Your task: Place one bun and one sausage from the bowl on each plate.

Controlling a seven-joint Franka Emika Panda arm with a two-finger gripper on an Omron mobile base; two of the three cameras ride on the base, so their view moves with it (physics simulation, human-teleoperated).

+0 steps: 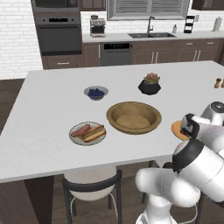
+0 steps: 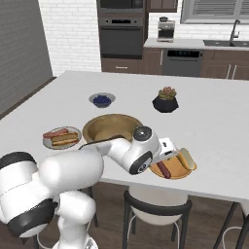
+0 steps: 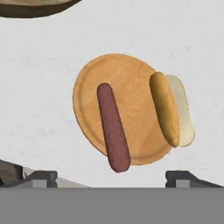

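The orange plate [image 3: 131, 87] lies on the white counter straight below my gripper [image 3: 111, 178]. A dark red sausage [image 3: 113, 127] lies across the plate, one end past its rim. A tan bun [image 3: 171, 109] rests on the plate's edge and overhangs it. My two fingertips [image 3: 41, 177] stand wide apart with nothing between them, so the gripper is open. The wooden bowl [image 1: 133, 117] shows bare wood inside. The grey-rimmed plate [image 1: 75, 136] to its left carries a sausage [image 1: 80, 130] and a bun [image 1: 94, 133]. In the right base view my hand hangs over the orange plate [image 2: 176, 173].
A small grey bowl of blue berries [image 1: 96, 92] and a black pot with a plant [image 1: 149, 85] stand behind the wooden bowl. Shakers [image 1: 217, 82] sit at the far right. A stool [image 1: 91, 186] is tucked under the counter's near edge.
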